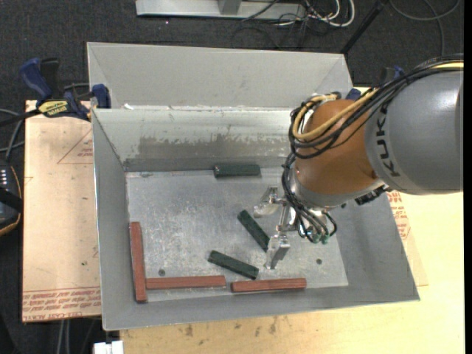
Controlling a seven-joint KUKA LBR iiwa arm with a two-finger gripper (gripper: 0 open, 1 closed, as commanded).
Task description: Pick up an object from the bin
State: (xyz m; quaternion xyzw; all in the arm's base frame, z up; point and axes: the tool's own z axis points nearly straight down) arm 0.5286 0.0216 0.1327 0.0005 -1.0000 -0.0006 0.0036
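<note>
The claw hangs low over the floor of the bin with its fingers spread apart and nothing clamped between them. A dark green slanted bar lies just left of it, the bar's lower end close by the nearer finger. That bar looks the likeliest pick (a judgement from closeness, no more).

To do it well, I would shift the claw leftward until the fingers stand either side of the slanted bar's narrow width, near its middle. Then turn the wrist so the fingers meet its long edges squarely, go down to the floor and close. A grip near one end would likely let the bar swing or slip out.

A second bar, also dark green, lies flat just below and left of the slanted bar, apart from it yet near enough for a finger to knock. A third bar lies well above it, at the back wall. The red bars lie lower and further left, along the floor's edges.

The floor is bare, scuffed grey metal, flat and hard, so the fingers must come almost to it to catch so thin a piece. Left of and above the slanted bar there is free room; to its right the arm crowds toward the sloping wall.
</note>
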